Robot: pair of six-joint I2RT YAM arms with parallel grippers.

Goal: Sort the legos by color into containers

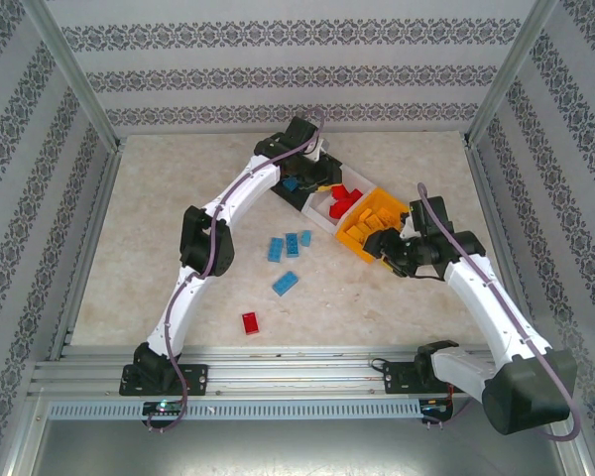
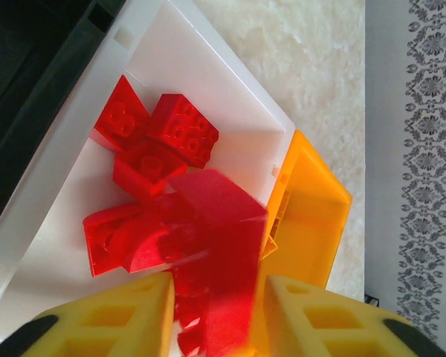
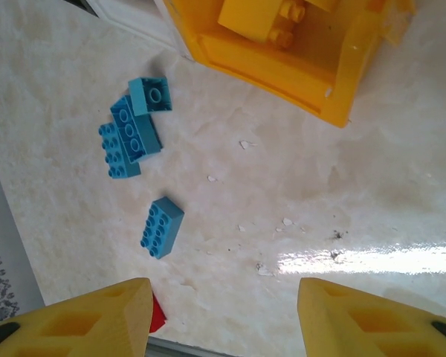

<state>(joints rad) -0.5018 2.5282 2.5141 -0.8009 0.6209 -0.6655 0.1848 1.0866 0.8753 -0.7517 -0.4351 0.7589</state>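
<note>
Left jaws hang over the white bin [image 2: 208, 67], orange bin [image 2: 316, 193] just beside. A blurred red brick [image 2: 219, 245] sits in their gap, long axis along it; grip cannot be told. Right jaws gape empty over bare table [image 3: 297, 171], open room around, blue bricks [image 3: 134, 137] nearby.

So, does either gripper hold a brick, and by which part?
The right gripper holds nothing. A blurred red brick is between the fingers of the left gripper, over the white bin; whether they grip its sides cannot be told.
</note>
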